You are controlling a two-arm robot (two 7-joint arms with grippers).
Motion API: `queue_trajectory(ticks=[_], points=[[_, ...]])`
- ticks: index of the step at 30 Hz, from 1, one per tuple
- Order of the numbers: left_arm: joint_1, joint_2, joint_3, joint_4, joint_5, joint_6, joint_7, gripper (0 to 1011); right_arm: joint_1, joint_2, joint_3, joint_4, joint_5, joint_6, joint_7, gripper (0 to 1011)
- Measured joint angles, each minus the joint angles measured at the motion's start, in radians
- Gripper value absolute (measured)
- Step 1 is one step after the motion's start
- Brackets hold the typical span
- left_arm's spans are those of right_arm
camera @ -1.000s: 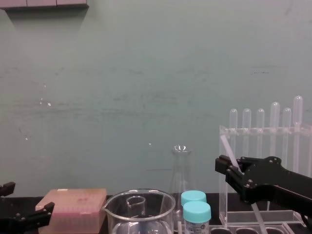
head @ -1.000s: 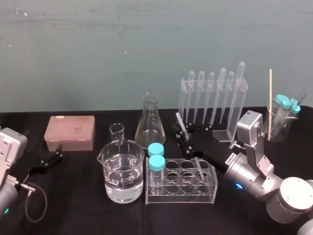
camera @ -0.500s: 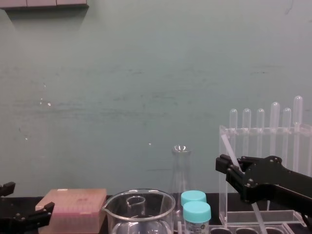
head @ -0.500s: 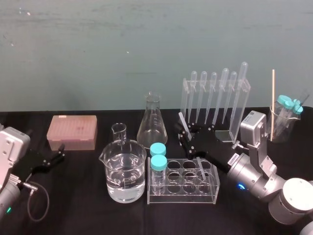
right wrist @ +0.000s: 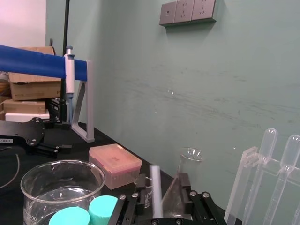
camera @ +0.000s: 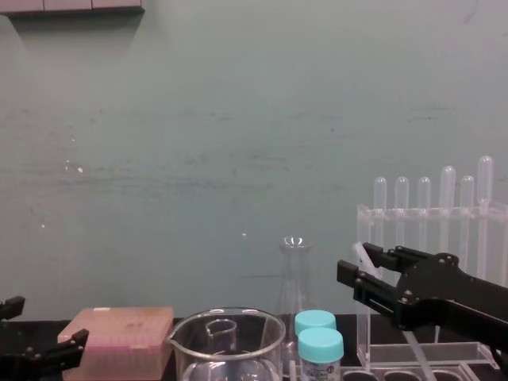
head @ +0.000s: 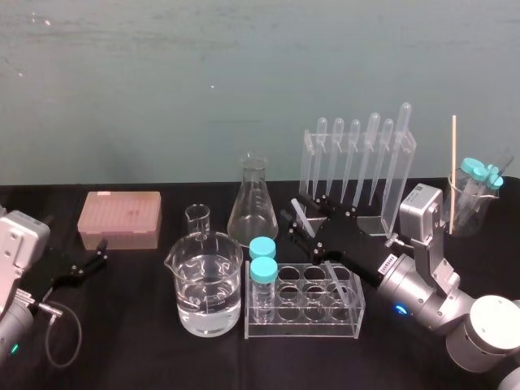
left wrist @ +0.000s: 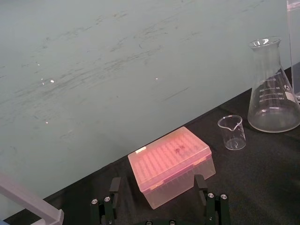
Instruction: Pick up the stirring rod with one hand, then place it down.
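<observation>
The stirring rod (head: 335,276) is a thin whitish stick that leans with its lower end in a hole of the clear tube rack (head: 305,302). Its top (camera: 361,255) points up and to the left. My right gripper (head: 299,215), black with angular jaws, is around the rod's upper part. In the right wrist view the rod (right wrist: 156,190) stands in the gap of the right gripper (right wrist: 162,187), whose fingers (right wrist: 140,187) are spread apart from it. The gripper is open. My left gripper (head: 96,253) rests open at the table's left, in front of the pink box (left wrist: 171,161).
A beaker of water (head: 205,284), a small beaker (head: 195,218) and a conical flask (head: 252,203) stand left of the rack. Two blue-capped vials (head: 260,264) sit in the rack. The pipette stand (head: 357,162) is right behind the gripper. A beaker with capped tubes (head: 471,199) is far right.
The right gripper's jaws have spread and let go of the rod, which now leans in the tube rack by itself. The left arm has not moved.
</observation>
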Motion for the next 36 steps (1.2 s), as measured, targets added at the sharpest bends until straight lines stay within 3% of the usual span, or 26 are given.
queue_trajectory(ticks=[3,15,19,24,29,32,33,36], points=[[0.0,0.0,0.0,0.0,0.0,0.0,0.0,1000,0.0,0.0,0.0,0.0,0.0,0.0,0.0,509],[0.0,0.0,0.0,0.0,0.0,0.0,0.0,1000,0.0,0.0,0.0,0.0,0.001,-0.001,0.001,915],[0.0,0.0,0.0,0.0,0.0,0.0,0.0,1000,-0.003,0.002,0.004,-0.02,0.001,-0.025,0.006,1000],[0.0,0.0,0.0,0.0,0.0,0.0,0.0,1000,-0.02,0.001,0.027,-0.086,-0.01,-0.106,-0.013,1002],[0.0,0.0,0.0,0.0,0.0,0.0,0.0,1000,-0.042,-0.011,0.07,-0.157,-0.083,-0.178,-0.095,1002],[0.0,0.0,0.0,0.0,0.0,0.0,0.0,1000,-0.066,-0.024,0.117,-0.193,-0.155,-0.146,-0.196,1002],[0.0,0.0,0.0,0.0,0.0,0.0,0.0,1000,-0.066,-0.024,0.117,-0.193,-0.155,-0.146,-0.196,1002],[0.0,0.0,0.0,0.0,0.0,0.0,0.0,1000,-0.094,-0.029,0.167,-0.216,-0.186,-0.072,-0.273,1002]])
